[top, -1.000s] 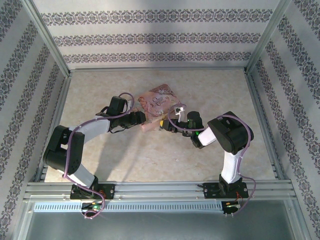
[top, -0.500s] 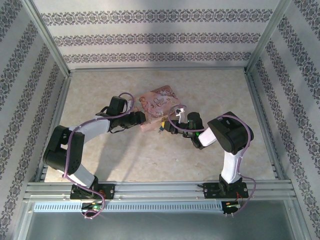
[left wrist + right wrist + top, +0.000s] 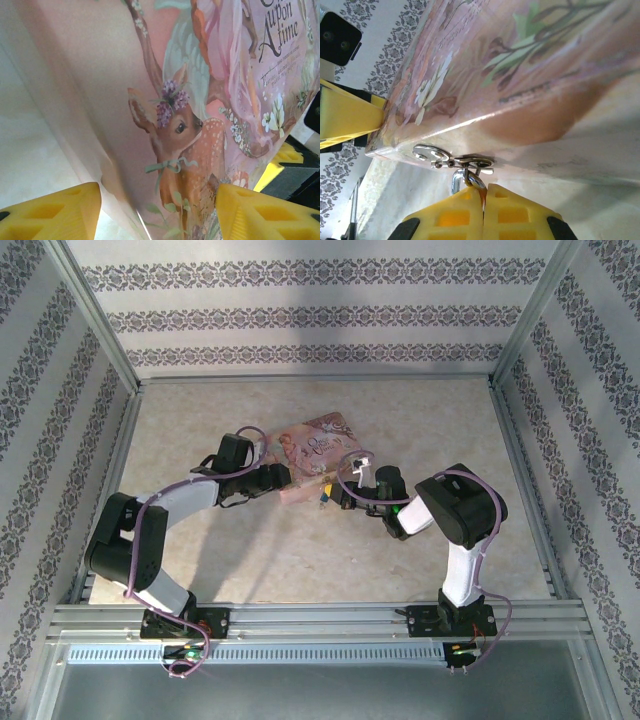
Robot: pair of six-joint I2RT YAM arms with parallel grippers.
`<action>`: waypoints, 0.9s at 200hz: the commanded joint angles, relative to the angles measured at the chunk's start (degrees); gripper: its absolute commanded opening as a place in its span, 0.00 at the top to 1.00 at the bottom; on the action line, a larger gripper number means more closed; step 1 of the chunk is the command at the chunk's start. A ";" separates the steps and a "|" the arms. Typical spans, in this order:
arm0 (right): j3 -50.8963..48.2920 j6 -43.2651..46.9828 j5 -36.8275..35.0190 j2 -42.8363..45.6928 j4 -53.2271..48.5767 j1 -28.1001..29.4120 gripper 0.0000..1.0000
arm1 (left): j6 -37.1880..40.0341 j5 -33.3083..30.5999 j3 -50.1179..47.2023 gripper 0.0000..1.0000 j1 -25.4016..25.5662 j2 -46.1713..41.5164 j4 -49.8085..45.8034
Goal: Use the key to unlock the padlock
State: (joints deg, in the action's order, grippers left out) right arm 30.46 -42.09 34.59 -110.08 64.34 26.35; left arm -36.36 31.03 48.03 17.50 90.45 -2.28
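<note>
So the right gripper (image 3: 483,191) is shut tight in front of the padlock (image 3: 462,179). Just its silvery loop pokes out past the yellow fingertips, hooked into the little metal clasp (image 3: 451,159) on the edge of the pink box (image 3: 520,60). The left gripper (image 3: 157,205) is spread wide with the box's corner between its fingers; can't tell if they touch it. All this sits mid-table (image 3: 300,560).

centre: pink box (image 3: 315,452) blocks | near table (image 3: 300,560): free passage
</note>
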 commanded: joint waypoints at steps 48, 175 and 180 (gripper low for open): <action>-0.97 -6.91 -4.36 2.00 7.94 -0.50 0.99 | -2.39 -0.09 -4.60 0.39 0.50 -1.31 0.72; -1.70 -21.17 -16.95 2.15 12.46 0.68 1.00 | -5.87 0.35 -7.82 0.40 2.81 -0.89 5.67; -1.69 -21.72 -17.65 2.07 12.52 0.93 1.00 | -5.99 0.45 -7.78 0.40 2.87 -0.89 5.80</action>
State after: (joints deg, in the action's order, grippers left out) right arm 28.32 -59.75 22.63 -109.75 70.26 26.52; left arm -42.00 31.27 42.33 18.76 88.97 6.90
